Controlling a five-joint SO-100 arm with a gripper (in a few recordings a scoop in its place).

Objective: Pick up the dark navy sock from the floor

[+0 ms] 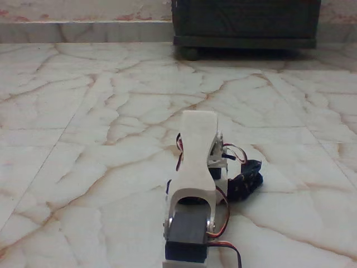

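We see the sock (245, 180) lying on the floor (100, 111) just right of the white arm (195, 167), its long axis slanting from near-left up to far-right, the far end pointing right. The fingers (223, 162) sit behind the arm, touching or just beside the sock; we cannot tell whether they are released or clenched. The floor is glossy cream marble with brown-orange veins. A dark wooden cabinet (245, 22) stands at the far wall.

1. Soft, even, warm light falls on the glossy floor (100, 111), with a faint sheen and no harsh glare.
2. A dark shadow sits under the far cabinet (245, 22).
3. The whole picture is slightly blurred and grainy.
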